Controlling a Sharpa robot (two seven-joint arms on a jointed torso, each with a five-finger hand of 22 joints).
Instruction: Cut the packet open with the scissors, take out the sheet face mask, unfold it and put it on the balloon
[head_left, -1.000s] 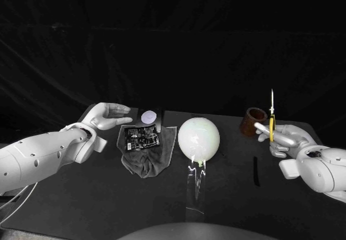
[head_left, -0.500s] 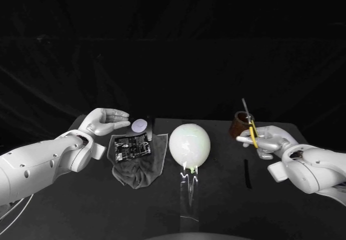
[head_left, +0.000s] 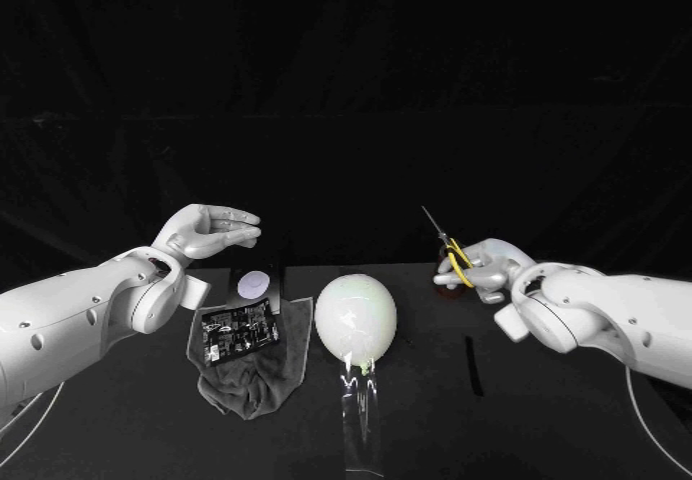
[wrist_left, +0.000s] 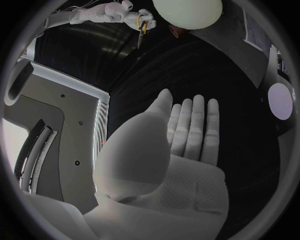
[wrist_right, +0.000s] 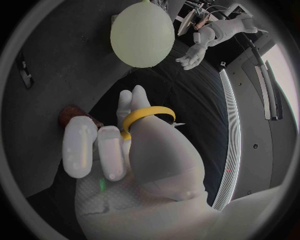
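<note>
**Fingers, left to right: left empty, right closed on the scissors**

1. Left hand: raised above the worktop's far left corner. Fingers stretched out side by side, holding nothing.
2. White disc: flat on the worktop, just beyond the packet.
3. Packet: dark and printed, uncut by the look of it, lying flat on a grey cloth. It sits below and slightly right of the left hand, apart from it, and well apart from the right hand.
4. Balloon: pale, at mid-worktop, between the packet and the scissors, bare of any mask.
5. Scissors: yellow loops, blades pointing up and away, seemingly closed.
6. Right hand: fingers wrapped through and around the scissor handle, lifted off the worktop.

Step in hand, as judged: bringing the blades to the packet.

Handling advice: lower the left fingers to pinch one packet edge and lift it taut off the cloth. Carry the scissors past the balloon without touching it, then snip close along the top seam, sparing the mask inside.
</note>
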